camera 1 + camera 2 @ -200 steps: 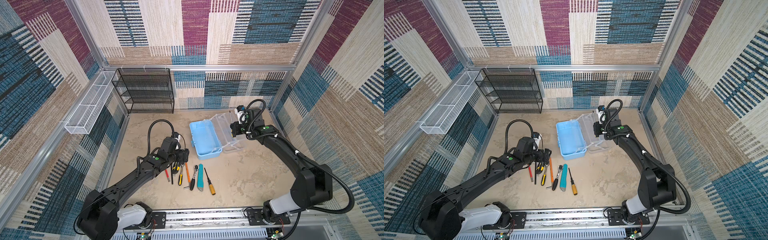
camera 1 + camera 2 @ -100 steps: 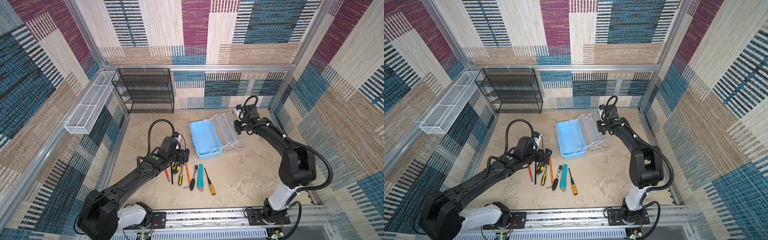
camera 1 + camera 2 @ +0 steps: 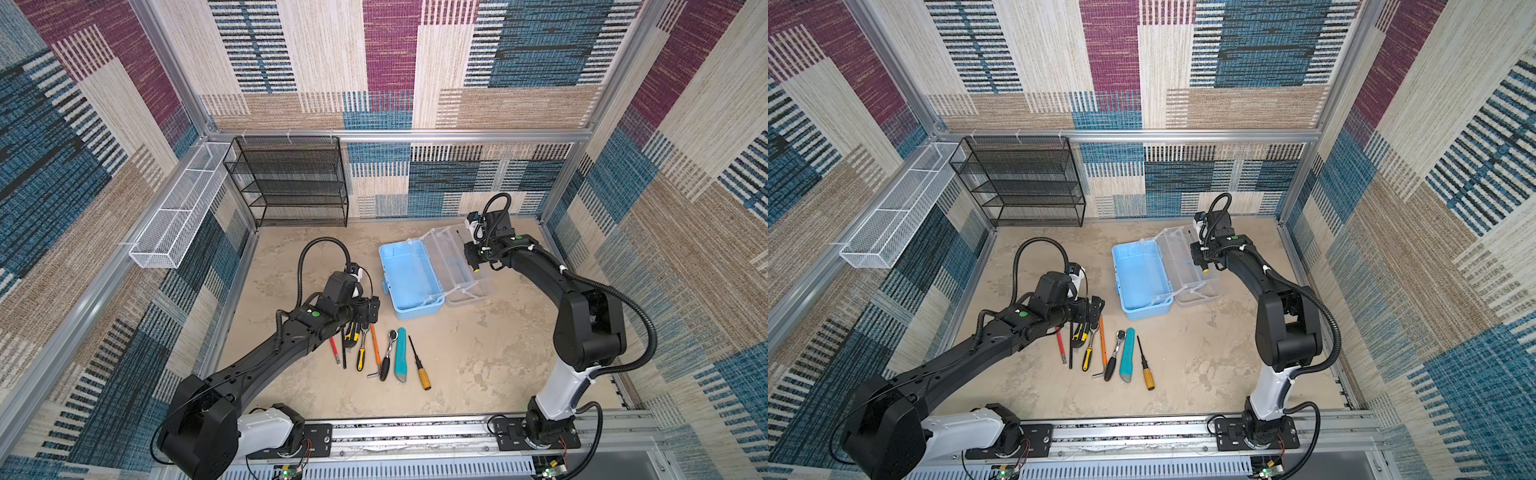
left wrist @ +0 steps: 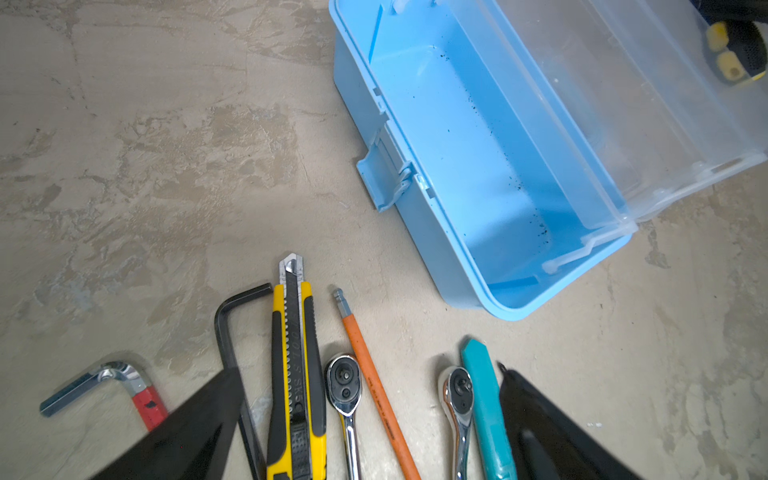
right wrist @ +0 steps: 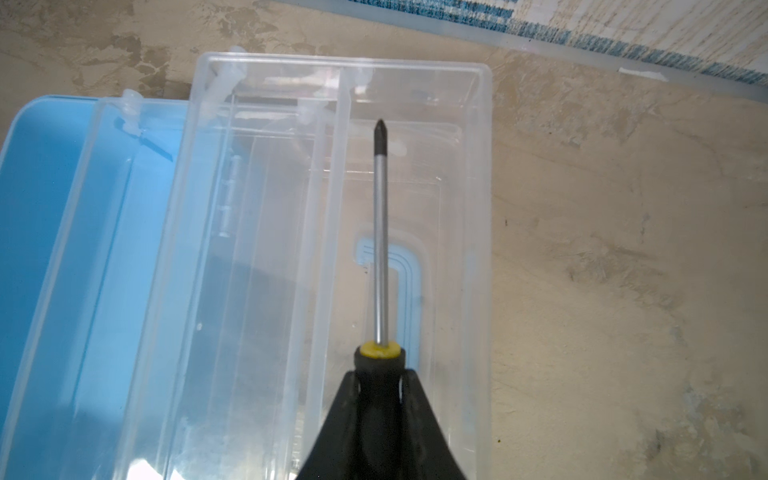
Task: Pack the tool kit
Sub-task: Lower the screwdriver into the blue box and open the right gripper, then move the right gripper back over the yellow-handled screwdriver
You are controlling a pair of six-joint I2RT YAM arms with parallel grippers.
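The light-blue toolbox stands open and empty, its clear lid folded back to the right. My right gripper hovers over the lid, shut on the black-and-yellow handle of a screwdriver whose tip points along the lid. My left gripper is open above a row of tools on the floor. Its fingers straddle a yellow utility knife, two ratchets, an orange hex key and a teal utility knife.
A red hex key, a black hex key and an orange-handled screwdriver also lie in the row. A black mesh rack stands at the back wall and a white mesh basket hangs on the left wall.
The right arm has folded its elbow in nearer its base, while its gripper stays over the clear lid with the screwdriver. The left arm has not moved.
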